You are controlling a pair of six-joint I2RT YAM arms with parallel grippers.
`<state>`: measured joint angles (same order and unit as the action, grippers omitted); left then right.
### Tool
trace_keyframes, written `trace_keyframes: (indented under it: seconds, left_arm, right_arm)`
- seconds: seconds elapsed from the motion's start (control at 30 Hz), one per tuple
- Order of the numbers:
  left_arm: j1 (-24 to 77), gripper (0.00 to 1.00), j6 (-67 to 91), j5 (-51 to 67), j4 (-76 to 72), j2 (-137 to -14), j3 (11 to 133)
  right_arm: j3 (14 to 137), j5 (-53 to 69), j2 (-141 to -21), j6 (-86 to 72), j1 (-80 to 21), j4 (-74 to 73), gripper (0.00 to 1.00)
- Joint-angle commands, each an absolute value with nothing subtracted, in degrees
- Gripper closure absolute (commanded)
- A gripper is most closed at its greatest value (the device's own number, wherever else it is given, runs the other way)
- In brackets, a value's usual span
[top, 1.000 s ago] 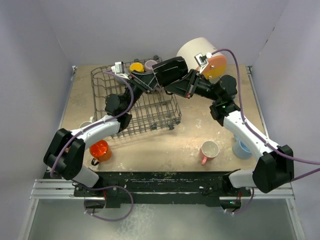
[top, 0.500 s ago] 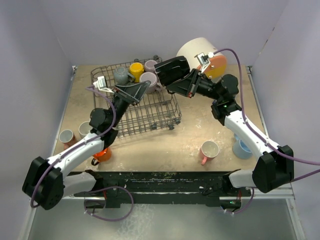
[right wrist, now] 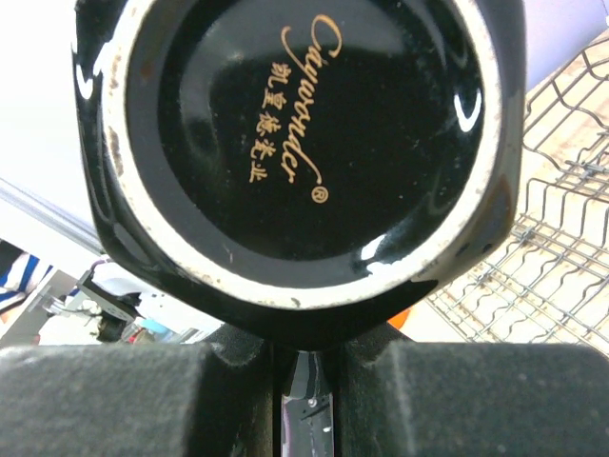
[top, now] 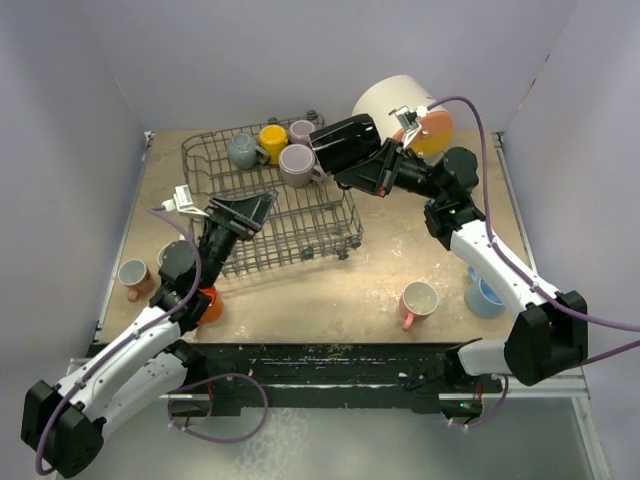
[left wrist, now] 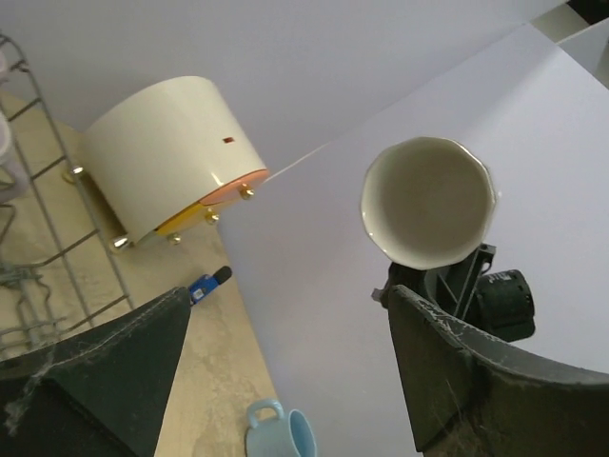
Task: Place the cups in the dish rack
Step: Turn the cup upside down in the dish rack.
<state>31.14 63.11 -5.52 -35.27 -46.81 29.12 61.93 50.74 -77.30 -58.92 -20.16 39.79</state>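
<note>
The grey wire dish rack (top: 300, 225) stands at the back left. A grey cup (top: 240, 150), a yellow cup (top: 272, 137) and two mauve cups (top: 297, 164) sit along its far side. My right gripper (top: 378, 168) is shut on the handle of a black cup (top: 345, 145), held in the air over the rack's far right corner. The cup's glossy base (right wrist: 304, 143) fills the right wrist view and its pale inside (left wrist: 428, 200) faces the left wrist camera. My left gripper (top: 240, 212) is open and empty over the rack's near left part.
The big white cylinder (top: 398, 100) with orange fronts lies behind the right arm. On the table are an orange cup (top: 210, 305), a pink-brown cup (top: 133, 275), a pink cup (top: 418, 300) and a light blue cup (top: 486, 298). Another cup (top: 168, 256) is half hidden by my left arm.
My left arm has pulled back from the rack's far side toward the near left, its gripper open. The larger mauve cup now sits uncovered in the rack. The right arm has barely moved.
</note>
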Motion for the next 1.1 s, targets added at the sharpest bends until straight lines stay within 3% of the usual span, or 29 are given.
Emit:
trace_keyframes:
  seconds: [0.0,0.43,1.07]
  left_arm:
    - [30.76,0.13,60.45,-11.75,-19.58,-41.97,29.8]
    - [30.76,0.1,47.81,-21.95,20.49,-42.49,47.43]
    - [30.76,0.01,32.48,-25.51,19.75,-42.47,50.4]
  right_arm:
    - [66.01,52.08,-75.16,-53.85,-19.6,43.91,1.0]
    - [73.18,56.65,-78.22,-33.72,-19.53,27.45,1.0]
    - [81.62,57.54,-82.01,-2.43,-19.6,3.71,1.0]
